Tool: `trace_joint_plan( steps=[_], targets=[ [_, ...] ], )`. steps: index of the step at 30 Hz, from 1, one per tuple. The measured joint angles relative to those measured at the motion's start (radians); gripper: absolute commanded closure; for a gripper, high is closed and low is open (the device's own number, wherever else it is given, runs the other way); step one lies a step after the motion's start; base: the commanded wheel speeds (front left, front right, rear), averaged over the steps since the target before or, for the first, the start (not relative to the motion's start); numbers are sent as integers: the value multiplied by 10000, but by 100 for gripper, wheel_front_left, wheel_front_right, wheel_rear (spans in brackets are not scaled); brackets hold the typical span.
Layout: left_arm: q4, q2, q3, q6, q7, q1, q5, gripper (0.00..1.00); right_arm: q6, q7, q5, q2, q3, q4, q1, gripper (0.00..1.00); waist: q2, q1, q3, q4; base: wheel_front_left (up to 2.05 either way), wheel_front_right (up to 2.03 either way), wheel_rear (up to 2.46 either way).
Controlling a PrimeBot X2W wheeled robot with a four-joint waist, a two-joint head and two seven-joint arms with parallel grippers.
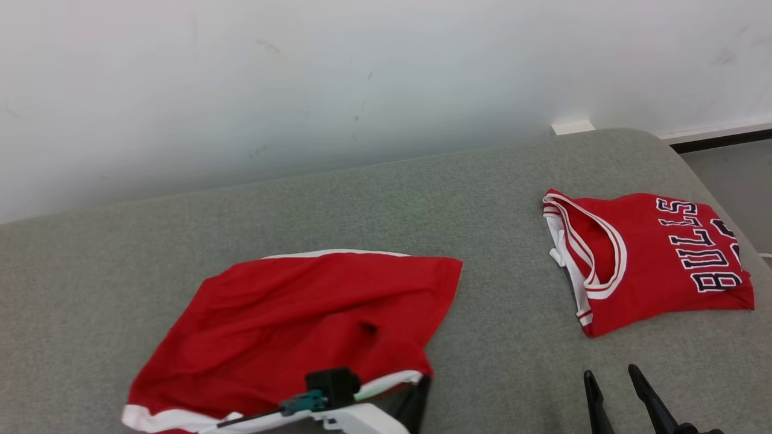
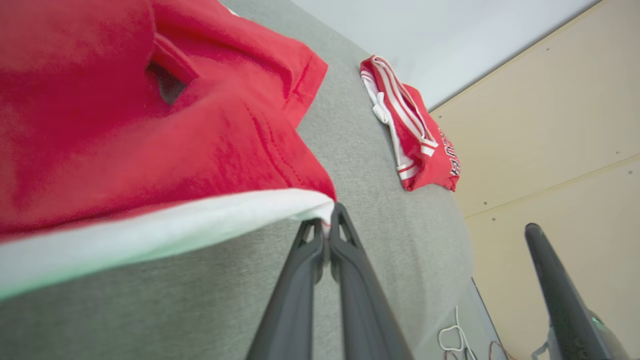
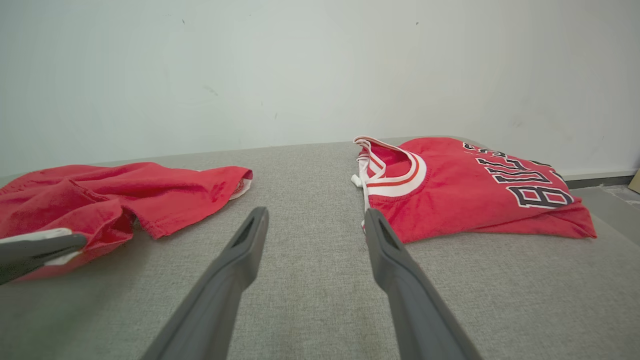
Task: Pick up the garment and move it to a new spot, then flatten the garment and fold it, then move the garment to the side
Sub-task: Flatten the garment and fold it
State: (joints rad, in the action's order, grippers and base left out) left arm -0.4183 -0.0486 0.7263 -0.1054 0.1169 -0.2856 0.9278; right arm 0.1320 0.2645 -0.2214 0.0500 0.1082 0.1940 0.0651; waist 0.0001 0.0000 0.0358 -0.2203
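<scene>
The shorts (image 1: 301, 319) are spread on the near left of the bench (image 1: 482, 181), their white hem corner pinched by the closed left end effector (image 2: 330, 212). The right end effector (image 1: 610, 371) is held open at near right, apart from the jersey (image 1: 663, 259).

rumpled red garment (image 1: 289, 313) with white hem lies on grey surface (image 1: 494, 271).
</scene>
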Motion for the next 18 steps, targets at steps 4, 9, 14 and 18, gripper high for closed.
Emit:
trace_joint_plan(
  steps=[4, 9, 14, 18],
  targets=[
    [1108, 2, 1081, -520, -2, -3, 1377, 100, 0, 0, 4, 0, -21, 6, -6, 0, 0, 0, 6, -54, 0, 0, 0],
    [1344, -4, 2512, -995, 113, -195, 2167, 41, 0, 0, 35, 0, -291, -4, -55, 0, 0, 0, 61, -159, 0, 0, 0],
    [1375, -4, 3712, -796, -295, -245, 3129, 0, 0, 0, 123, 0, -525, 8, -163, 0, 0, 0, 168, -225, 0, 0, 0],
    [1388, -2, 4462, -558, -468, -661, 3354, 0, 0, 0, 180, 2, -665, 33, -163, 0, 0, 0, 177, -149, 0, 0, 0]
  ],
)
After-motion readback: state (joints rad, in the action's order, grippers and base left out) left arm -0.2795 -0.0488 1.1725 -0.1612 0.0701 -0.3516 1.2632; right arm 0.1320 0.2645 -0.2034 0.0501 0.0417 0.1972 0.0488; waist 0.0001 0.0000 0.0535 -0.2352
